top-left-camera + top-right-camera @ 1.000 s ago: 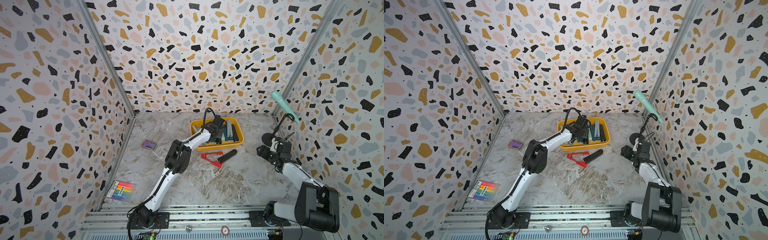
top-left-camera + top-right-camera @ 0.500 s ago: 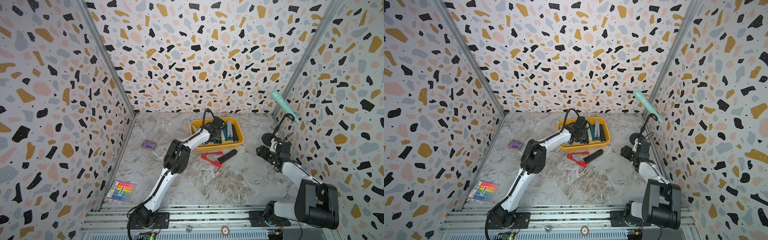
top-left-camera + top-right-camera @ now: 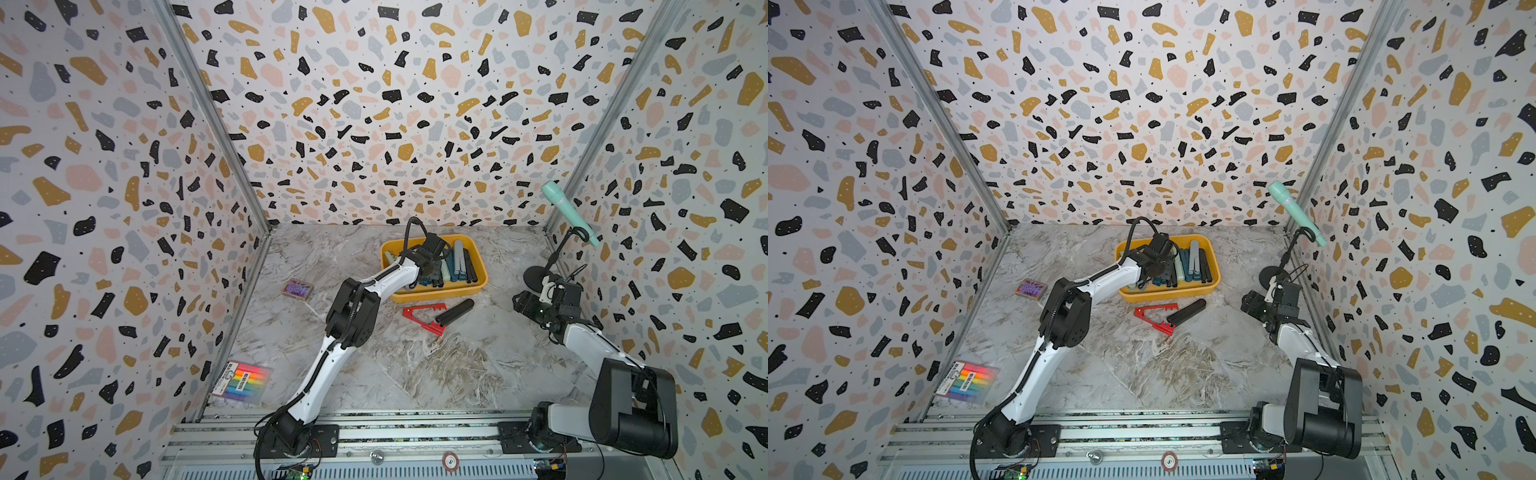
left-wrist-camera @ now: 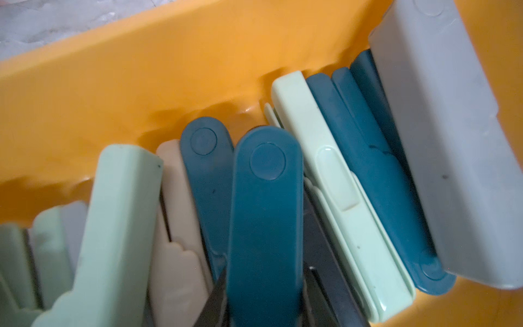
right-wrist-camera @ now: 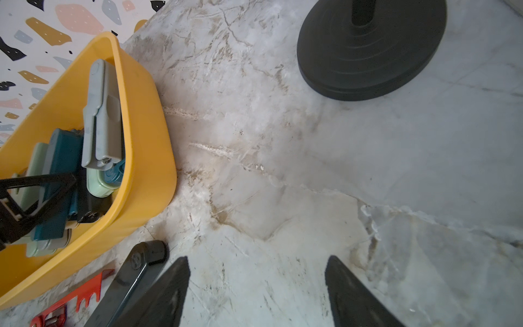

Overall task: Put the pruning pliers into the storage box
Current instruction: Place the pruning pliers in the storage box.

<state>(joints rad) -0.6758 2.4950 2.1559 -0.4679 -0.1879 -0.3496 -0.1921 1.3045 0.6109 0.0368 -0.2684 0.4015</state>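
The yellow storage box stands at the back of the floor with several pruning pliers lying in a row inside. My left gripper reaches down into it. In the left wrist view the gripper is shut on a dark teal pair of pliers, among mint, beige and grey ones against the box wall. A red pair and a black pair lie on the floor in front of the box. My right gripper is open over bare floor beside the black pair.
A mint-green microphone stands on a black stand, whose round base is close behind my right gripper by the right wall. A small purple card box and a pack of rainbow markers lie along the left wall.
My left gripper has shifted only slightly inside the box. The right arm and the red and black pliers have not moved.
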